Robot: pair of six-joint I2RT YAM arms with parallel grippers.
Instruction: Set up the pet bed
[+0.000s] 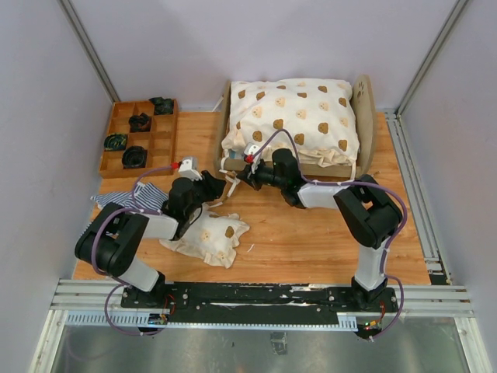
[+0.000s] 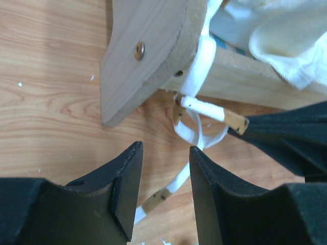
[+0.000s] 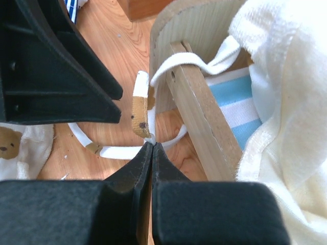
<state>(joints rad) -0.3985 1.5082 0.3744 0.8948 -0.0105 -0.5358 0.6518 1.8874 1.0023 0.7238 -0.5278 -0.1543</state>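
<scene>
The pet bed (image 1: 363, 109) stands at the back centre, covered by a cream bear-print quilt (image 1: 299, 109). Its blue-and-white mattress (image 3: 232, 99) shows beside the wooden side rail (image 3: 199, 112). A white tie strap (image 2: 196, 76) with tan ends hangs over the side rail beside the plywood footboard (image 2: 148, 46) at the bed's near left corner. My right gripper (image 3: 152, 144) is shut on this strap (image 3: 179, 64) close to its tan end (image 3: 139, 109). My left gripper (image 2: 164, 148) hovers open just left of it, with a second strap length (image 2: 158, 196) lying on the table beneath its fingers. Both grippers (image 1: 220, 185) (image 1: 239, 172) meet at that corner.
A brown compartment tray (image 1: 116, 136) holding dark items sits at the back left. A small bear-print pillow (image 1: 210, 237) lies on the wooden table near the left arm, and a striped cloth (image 1: 128, 200) lies to its left. Walls enclose both sides.
</scene>
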